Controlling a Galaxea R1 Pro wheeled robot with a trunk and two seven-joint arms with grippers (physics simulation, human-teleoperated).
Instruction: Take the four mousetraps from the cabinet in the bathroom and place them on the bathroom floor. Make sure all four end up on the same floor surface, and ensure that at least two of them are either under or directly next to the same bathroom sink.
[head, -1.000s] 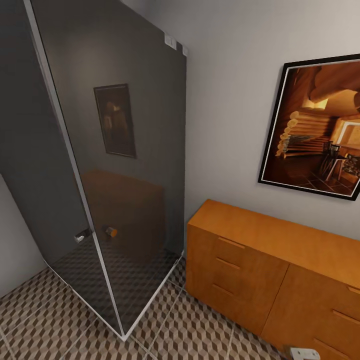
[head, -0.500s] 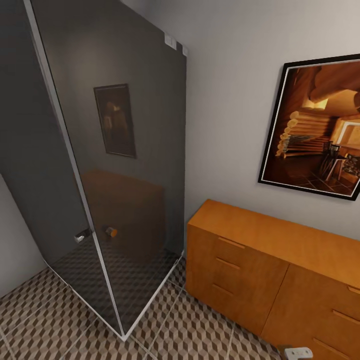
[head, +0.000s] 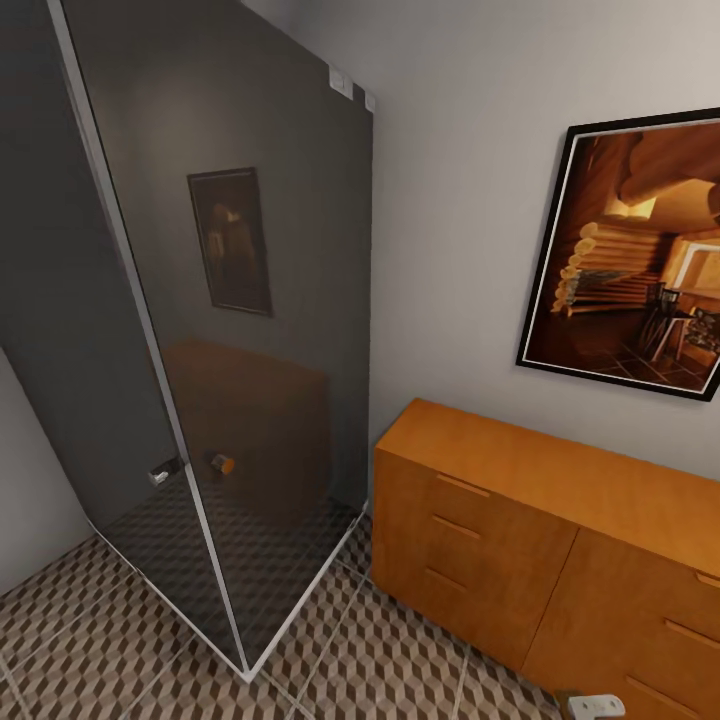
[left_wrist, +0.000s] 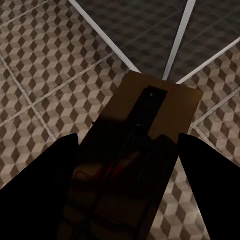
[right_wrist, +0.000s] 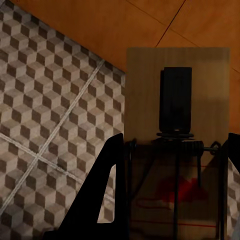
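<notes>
From our head camera we look down at a dark glass shower enclosure (head: 215, 330) on our left, standing on the cube-patterned bathroom floor (head: 380, 670), with the orange-brown cabinet (head: 520, 540) against the wall to its right, its drawer fronts shut and its flat top bare. A framed picture (head: 635, 250) of a log interior hangs on the pale wall above the cabinet. At the bottom edge, by the cabinet's front, a small pale part of our right gripper (head: 596, 706) shows; from here we cannot tell how its fingers stand. Through our left wrist camera, the left gripper (left_wrist: 127, 165) has its two dark fingers closed on either side of a mousetrap (left_wrist: 145, 130), a tan board with a black bar and a trace of red, held above the patterned tiles near the metal base rails of the shower. Through our right wrist camera, the right gripper (right_wrist: 172, 187) clamps a second mousetrap (right_wrist: 177, 105), its spring coil and red mark plain to see, held over the floor just in front of the cabinet's base.
</notes>
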